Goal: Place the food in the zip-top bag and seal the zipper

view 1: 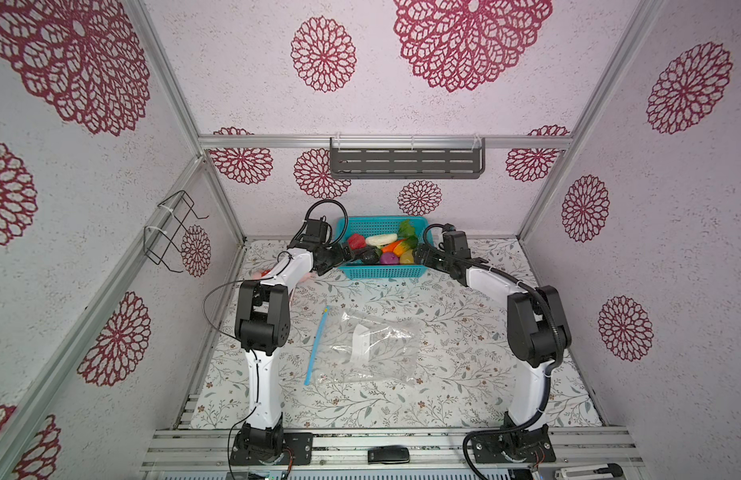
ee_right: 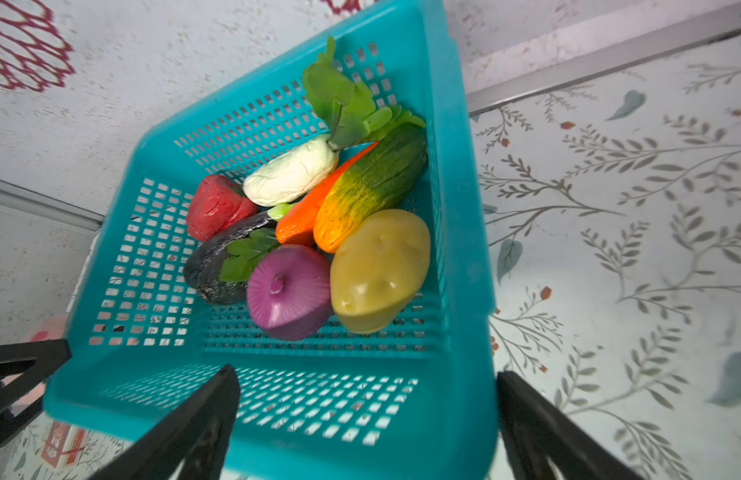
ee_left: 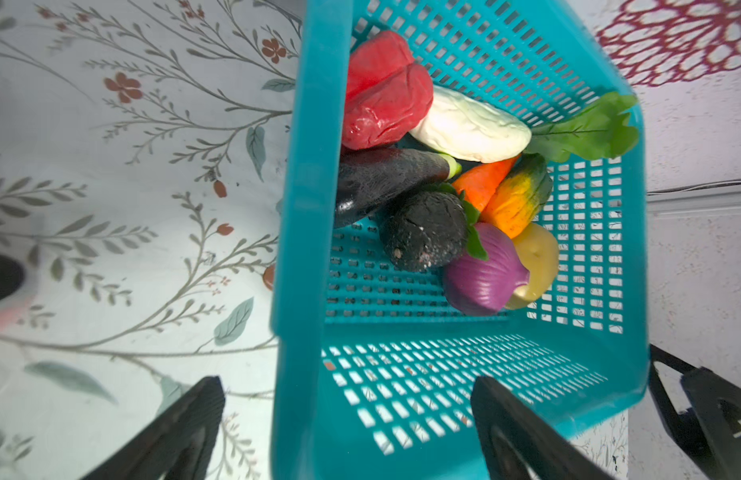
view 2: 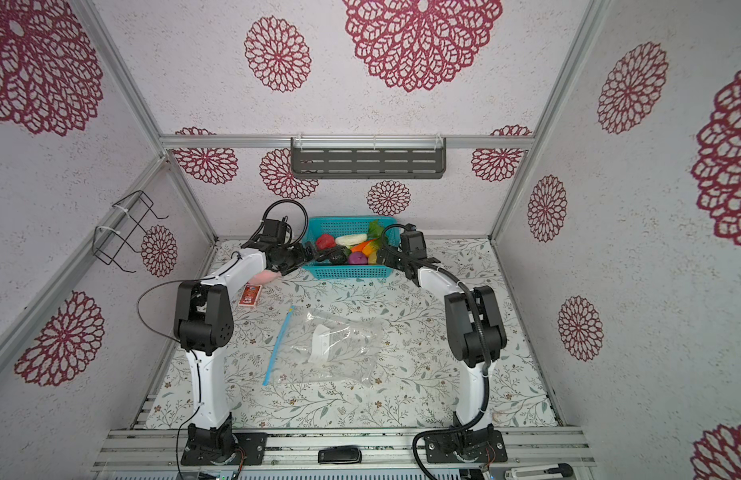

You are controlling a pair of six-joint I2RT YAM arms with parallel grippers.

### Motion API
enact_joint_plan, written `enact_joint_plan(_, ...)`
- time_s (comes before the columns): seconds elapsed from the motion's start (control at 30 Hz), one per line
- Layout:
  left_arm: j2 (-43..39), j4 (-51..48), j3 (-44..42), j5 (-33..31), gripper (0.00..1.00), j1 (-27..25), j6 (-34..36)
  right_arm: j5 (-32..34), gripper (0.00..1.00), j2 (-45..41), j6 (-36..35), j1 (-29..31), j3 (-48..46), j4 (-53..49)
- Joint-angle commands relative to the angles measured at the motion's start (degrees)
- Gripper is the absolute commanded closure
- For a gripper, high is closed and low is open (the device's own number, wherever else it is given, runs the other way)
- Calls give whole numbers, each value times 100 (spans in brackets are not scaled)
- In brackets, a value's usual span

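Food (view 1: 387,249) sits heaped in the teal basket (view 1: 381,272), well apart from the flat bag (view 1: 377,345); my left fingers (ee_left: 186,428) and right fingers (ee_right: 202,419) stand wide, empty, each straddling a side wall, probably to lift it.

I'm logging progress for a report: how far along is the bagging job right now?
Done: nothing bagged; the toy vegetables all sit in the teal basket. In hand: left gripper and right gripper, both open, straddle the basket's side walls, gripping nothing. Left: fill the empty zip-top bag, lying flat, then seal its zipper.
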Motion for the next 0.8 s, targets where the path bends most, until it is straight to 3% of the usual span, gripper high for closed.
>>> enact_joint_plan(0.0, -567, 221, -523, -262, 3, 53, 155, 159, 1, -865, -249, -6, -407, -152)
enact_joint_plan(0.2, -1855, 275, -2121, -276, 3, 63, 2, 498, 1, -2141, -402, 520, -1597, -792)
enact_joint_plan(0.33, -2605, 260, -3232, -242, 2, 118, -180, 944, 1, -2830, -560, 1340, -2264, -1207)
enact_joint_plan(0.43, -3011, 304, -3832, -68, 3, 166, -349, 1431, 1, -3065, -929, 2277, -2519, -1334)
enact_joint_plan(0.57, -3461, 339, -4516, -66, 3, 223, -434, 2100, 1, -2947, -1733, 3491, -2564, -1169)
enact_joint_plan(0.77, -3663, 573, -5197, 240, 2, 458, -586, 2351, 1, -2015, -2765, 4618, -1922, -819)
